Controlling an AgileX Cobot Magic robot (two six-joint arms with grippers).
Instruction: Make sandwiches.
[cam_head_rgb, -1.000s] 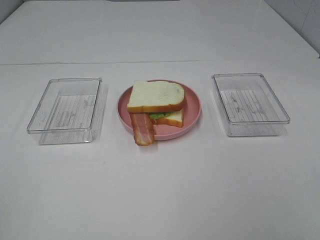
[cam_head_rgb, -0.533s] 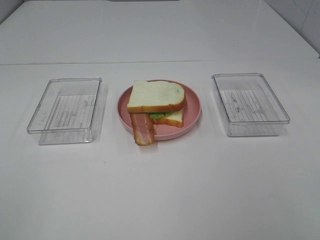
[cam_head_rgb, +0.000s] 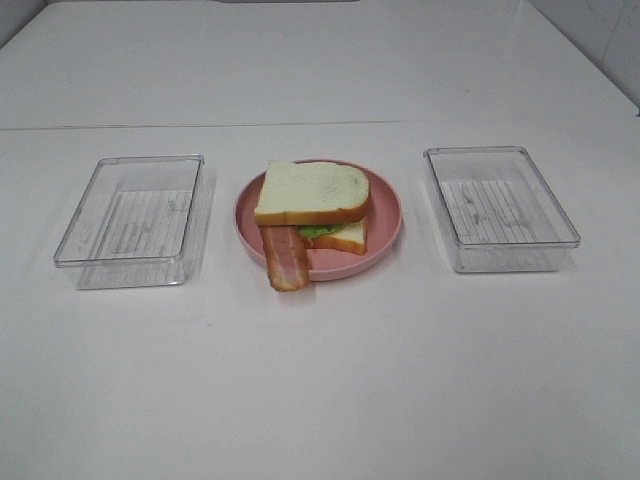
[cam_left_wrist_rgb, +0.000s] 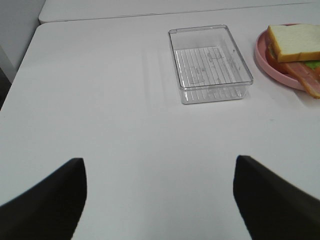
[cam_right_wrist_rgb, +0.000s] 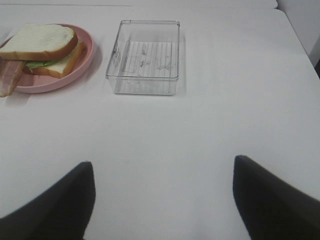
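On the pink plate (cam_head_rgb: 385, 215), the sandwich (cam_head_rgb: 312, 205); no legible writing.

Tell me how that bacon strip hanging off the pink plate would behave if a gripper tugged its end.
The bacon strip juts nearly straight out over the pink plate rim, so it is probably stiff. Its far end sits under the top bread slice, so a tug may well shift that slice. It looks thin, likely light.

Nothing has shifted since the earlier views; no visible change anywhere.
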